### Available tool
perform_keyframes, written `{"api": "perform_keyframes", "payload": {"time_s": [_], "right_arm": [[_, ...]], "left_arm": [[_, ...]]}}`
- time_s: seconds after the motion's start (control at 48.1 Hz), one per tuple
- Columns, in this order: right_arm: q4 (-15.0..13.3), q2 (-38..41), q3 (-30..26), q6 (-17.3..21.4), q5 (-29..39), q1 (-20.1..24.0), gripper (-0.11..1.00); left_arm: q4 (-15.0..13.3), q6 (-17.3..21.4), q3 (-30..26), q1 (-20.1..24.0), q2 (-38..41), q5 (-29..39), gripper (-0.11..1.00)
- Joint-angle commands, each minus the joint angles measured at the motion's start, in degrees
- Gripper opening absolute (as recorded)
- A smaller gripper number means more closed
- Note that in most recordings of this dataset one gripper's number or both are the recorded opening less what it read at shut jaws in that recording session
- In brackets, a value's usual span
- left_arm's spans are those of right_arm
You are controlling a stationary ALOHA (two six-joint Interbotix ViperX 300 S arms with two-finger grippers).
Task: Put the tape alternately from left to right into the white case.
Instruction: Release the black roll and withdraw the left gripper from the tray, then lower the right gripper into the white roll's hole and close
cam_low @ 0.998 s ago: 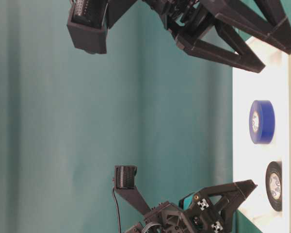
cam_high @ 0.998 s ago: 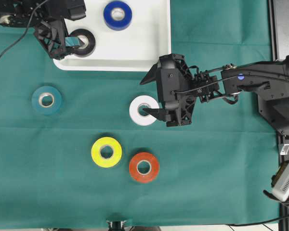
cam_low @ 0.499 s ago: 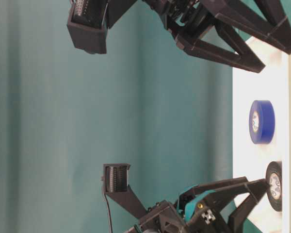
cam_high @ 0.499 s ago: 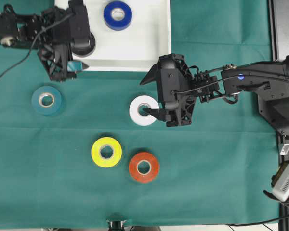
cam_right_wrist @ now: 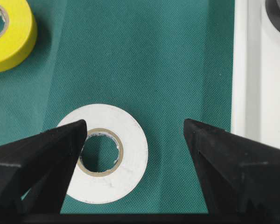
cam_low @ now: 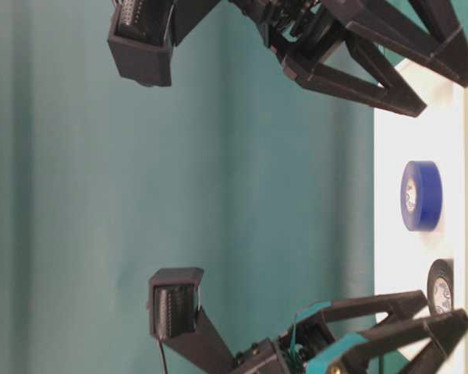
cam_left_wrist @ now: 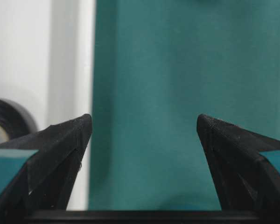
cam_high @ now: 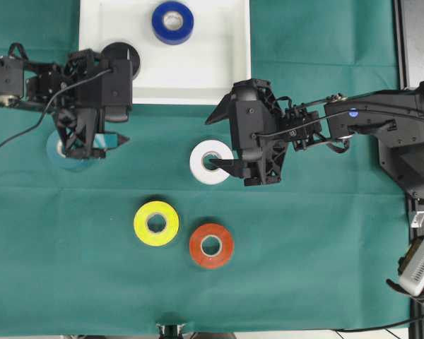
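Note:
The white case (cam_high: 198,74) at the top holds a blue roll (cam_high: 172,21) and a black roll (cam_high: 120,52). My left gripper (cam_high: 120,123) hangs open and empty just below the case's near rim. Its arm covers most of the teal roll (cam_high: 55,150). In the left wrist view only cloth lies between the fingertips (cam_left_wrist: 79,128), with the black roll (cam_left_wrist: 9,116) off to the left. My right gripper (cam_right_wrist: 135,128) is open above the white roll (cam_right_wrist: 130,149), one fingertip over its hole. Yellow (cam_high: 156,223) and red-orange (cam_high: 211,245) rolls lie nearer the front.
Green cloth covers the table. The case's rim (cam_right_wrist: 240,70) runs close to the right gripper's outer finger. The right arm's base (cam_high: 410,141) stands at the right edge, and a cable (cam_high: 14,131) trails from the left arm.
My left gripper has drawn back from the black roll in the case and moved down over the cloth, now above the teal roll. The black roll stays in the case. The right gripper has not moved.

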Motion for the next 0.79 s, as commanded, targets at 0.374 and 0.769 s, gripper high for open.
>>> {"api": "perform_keyframes", "payload": {"time_s": [0.374, 0.769], "right_arm": [[0.1, -0.7, -0.5, 0.1, -0.4, 0.4, 0.85], [0.1, -0.7, -0.4, 0.1, -0.4, 0.4, 0.85]], "left_arm": [[-0.1, -2.9, 1.6, -4.8, -2.5, -0.5, 1.0], [-0.2, -4.0, 2.4, -7.0, -3.0, -1.0, 1.0]]}}
